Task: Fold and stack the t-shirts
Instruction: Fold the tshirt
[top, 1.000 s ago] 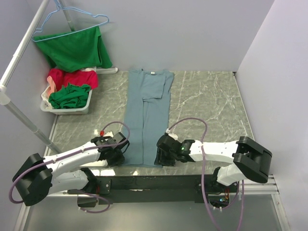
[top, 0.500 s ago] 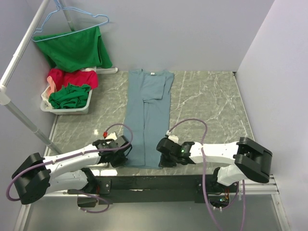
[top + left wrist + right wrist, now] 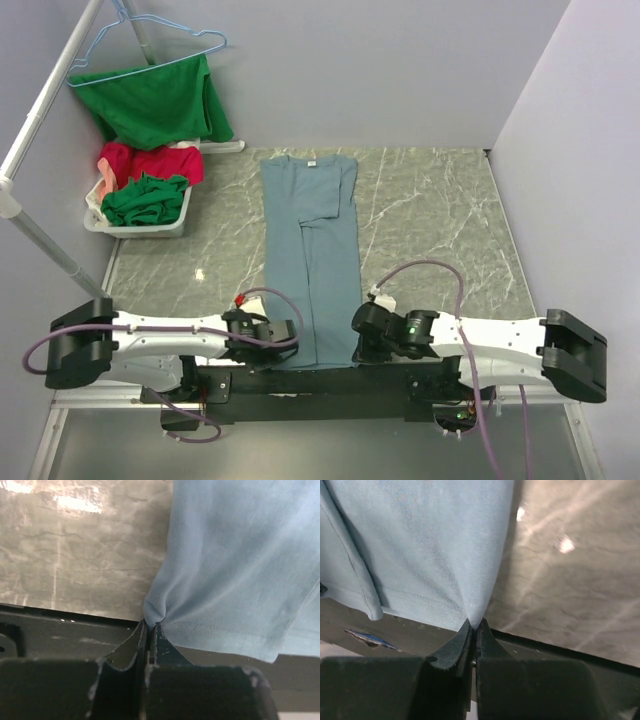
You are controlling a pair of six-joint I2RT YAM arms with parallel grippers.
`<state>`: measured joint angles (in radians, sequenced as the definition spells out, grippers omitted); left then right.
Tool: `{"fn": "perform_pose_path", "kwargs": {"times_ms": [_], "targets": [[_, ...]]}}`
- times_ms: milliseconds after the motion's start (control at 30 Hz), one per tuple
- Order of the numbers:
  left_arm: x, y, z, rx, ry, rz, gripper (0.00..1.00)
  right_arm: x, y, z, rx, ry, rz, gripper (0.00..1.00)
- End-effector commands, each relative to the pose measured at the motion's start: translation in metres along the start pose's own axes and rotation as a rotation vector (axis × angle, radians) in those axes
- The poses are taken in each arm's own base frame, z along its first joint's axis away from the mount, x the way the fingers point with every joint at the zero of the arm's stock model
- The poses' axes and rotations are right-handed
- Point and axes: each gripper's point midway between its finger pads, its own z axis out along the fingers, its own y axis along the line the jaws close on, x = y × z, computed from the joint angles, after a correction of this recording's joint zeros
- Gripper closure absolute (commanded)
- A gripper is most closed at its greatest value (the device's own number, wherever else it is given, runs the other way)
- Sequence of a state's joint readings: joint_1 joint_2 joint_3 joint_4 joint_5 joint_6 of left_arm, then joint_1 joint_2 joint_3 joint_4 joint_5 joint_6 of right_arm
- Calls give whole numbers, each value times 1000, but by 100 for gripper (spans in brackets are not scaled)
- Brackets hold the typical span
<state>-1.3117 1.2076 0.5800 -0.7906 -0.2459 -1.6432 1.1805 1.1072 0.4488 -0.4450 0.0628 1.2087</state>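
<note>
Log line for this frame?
stage: hem grasp | left gripper: shut on grey-blue t-shirt, left hem corner | right gripper: shut on its right hem corner | cloth: folded lengthwise, flat

Top external: fixed high, behind the arm bases, looking down and forward. The grey-blue t-shirt (image 3: pixel 310 250) lies mid-frame, collar far, hem near.
Left wrist: very close and low, looking past the left gripper (image 3: pixel 149 626) at the shirt's near-left hem corner.
Right wrist: equally close, looking past the right gripper (image 3: pixel 474 625) at the near-right hem corner.
All three views share the shirt's near hem.
</note>
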Motion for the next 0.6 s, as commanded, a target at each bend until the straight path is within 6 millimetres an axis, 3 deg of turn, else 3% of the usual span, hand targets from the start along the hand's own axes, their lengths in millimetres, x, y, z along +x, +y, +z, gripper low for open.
{"fn": "perform_pose_path", "kwargs": {"times_ms": [0,200,400,433,567], "targets": [[20,23,0,-131,14,-9,99,9,-28,-6,74,1,-4,100],[8,10,-18,-72,-53,-70,99,2,-17,-21,31,-44,-4,100],[-29,4,-41,-72,-221,-90,99,-16,-5,-34,-2,-128,3,100],[-32,-5,-48,-53,-232,-98,99,-19,-3,-36,-5,-137,1,100],[-57,-14,-53,-54,-315,-121,99,-32,7,-43,-7,-190,-11,100]]}}
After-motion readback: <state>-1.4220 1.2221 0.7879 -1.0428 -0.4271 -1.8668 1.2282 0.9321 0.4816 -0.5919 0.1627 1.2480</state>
